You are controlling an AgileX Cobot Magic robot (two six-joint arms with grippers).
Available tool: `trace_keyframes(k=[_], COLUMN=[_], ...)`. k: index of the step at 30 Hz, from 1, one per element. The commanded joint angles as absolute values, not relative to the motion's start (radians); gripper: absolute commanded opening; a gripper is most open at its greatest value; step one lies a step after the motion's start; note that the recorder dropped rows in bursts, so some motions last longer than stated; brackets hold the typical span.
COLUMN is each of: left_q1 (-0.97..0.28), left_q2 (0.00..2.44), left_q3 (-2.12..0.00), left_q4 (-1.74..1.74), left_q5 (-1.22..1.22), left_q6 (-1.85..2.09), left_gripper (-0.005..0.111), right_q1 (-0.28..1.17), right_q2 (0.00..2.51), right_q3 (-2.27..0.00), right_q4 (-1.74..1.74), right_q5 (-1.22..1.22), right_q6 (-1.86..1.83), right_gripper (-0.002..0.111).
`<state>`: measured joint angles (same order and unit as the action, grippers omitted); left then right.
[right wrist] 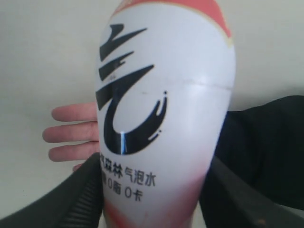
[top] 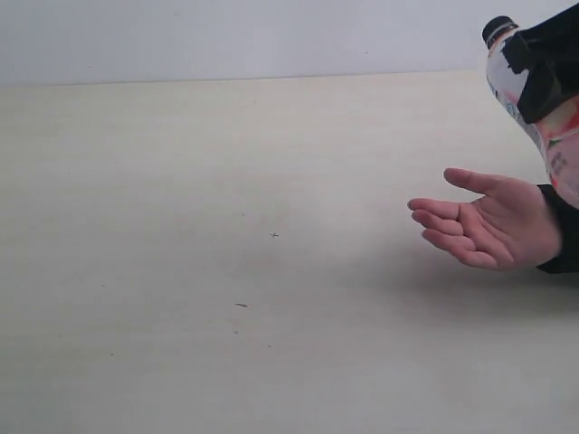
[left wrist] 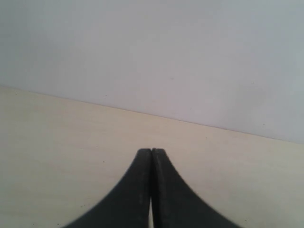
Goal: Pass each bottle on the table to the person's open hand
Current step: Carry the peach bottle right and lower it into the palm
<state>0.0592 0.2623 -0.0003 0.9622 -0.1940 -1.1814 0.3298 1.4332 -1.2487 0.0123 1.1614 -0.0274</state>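
Note:
A black-capped pink bottle (top: 529, 99) hangs tilted at the upper right of the exterior view, above the person's open hand (top: 484, 226), which lies palm up with a dark sleeve at the wrist. My right gripper (top: 543, 77) is shut on this bottle. In the right wrist view the white-and-pink label of the bottle (right wrist: 161, 109) fills the picture between the two black fingers (right wrist: 76, 199), with the hand (right wrist: 76, 133) behind it. My left gripper (left wrist: 151, 154) is shut and empty over the bare table (left wrist: 57, 142). No other bottle is in view.
The pale beige table (top: 226, 253) carries only a few tiny dark specks (top: 273, 235). A plain pale wall (top: 226, 36) rises behind its far edge.

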Motion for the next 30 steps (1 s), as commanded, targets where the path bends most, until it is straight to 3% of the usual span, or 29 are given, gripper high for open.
trace_keyframes(k=[1, 9, 27, 30], left_q1=[0.059, 0.059, 0.059, 0.059], left_q2=[0.255, 0.255, 0.255, 0.255], left_q3=[0.000, 0.000, 0.000, 0.000], left_q4=[0.958, 0.958, 0.958, 0.958], left_q5=[-0.191, -0.191, -0.191, -0.191], left_q6=[-1.182, -1.182, -1.182, -1.182], left_gripper=[0.000, 0.000, 0.000, 0.000], right_q1=[0.326, 0.326, 0.326, 0.326], right_q2=[1.425, 1.454, 1.554, 1.554], right_q3=[-1.158, -1.034, -1.032, -1.032], right_q4=[0.010, 0.084, 0.100, 0.100], right_q5=[1.056, 0.915, 0.921, 0.918], right_q6=[-0.022, -0.038, -0.051, -0.051], right_gripper=[0.000, 0.000, 0.000, 0.006])
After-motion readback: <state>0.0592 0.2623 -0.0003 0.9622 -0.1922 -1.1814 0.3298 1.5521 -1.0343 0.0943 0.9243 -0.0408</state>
